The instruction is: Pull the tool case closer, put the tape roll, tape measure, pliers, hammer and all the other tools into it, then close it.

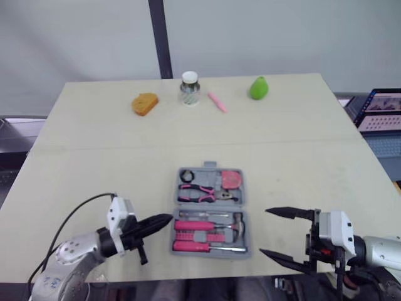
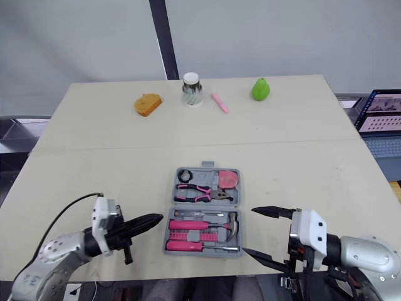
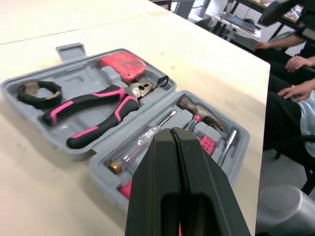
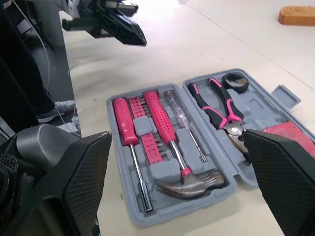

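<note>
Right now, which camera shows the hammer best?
The right wrist view: the hammer lies whole in the open tool case. The left wrist view hides its handle behind the fingers; both eye views show it distant.

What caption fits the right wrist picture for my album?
Open grey plastic tool case on a pale table, holding a pink-handled hammer, pink-and-black pliers and black tape roll.

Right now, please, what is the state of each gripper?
Left gripper: fingers closed, nothing seen held.
Right gripper: fingers wide open, empty.

left hand [image 1: 164, 221] closed, right hand [image 1: 274, 233] spread
</note>
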